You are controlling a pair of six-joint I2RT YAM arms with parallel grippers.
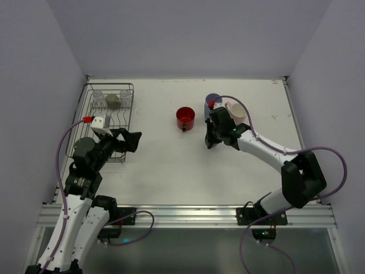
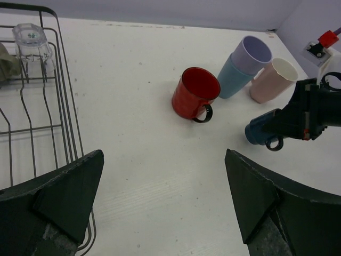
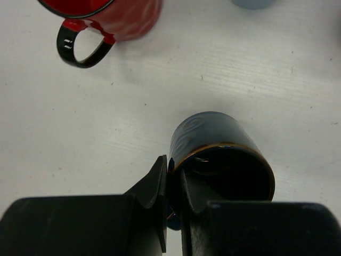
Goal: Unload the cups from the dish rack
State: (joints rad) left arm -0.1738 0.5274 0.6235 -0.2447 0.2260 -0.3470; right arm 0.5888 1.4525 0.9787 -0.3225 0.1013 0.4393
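On blue cup (image 3: 212,137) rim, right gripper (image 3: 170,175)

The red mug (image 2: 194,93) and dark blue cup (image 3: 208,136) look glossy, the dish rack (image 2: 66,106) dark metal wire, the worktop (image 2: 138,176) matt.

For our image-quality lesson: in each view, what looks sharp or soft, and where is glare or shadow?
Top external: even light, faint shadow by the red mug. Left wrist: table sharp, fingers of the left gripper dark and soft. Right wrist: dark blue cup sharp, red mug blurred with pale glare on its side.
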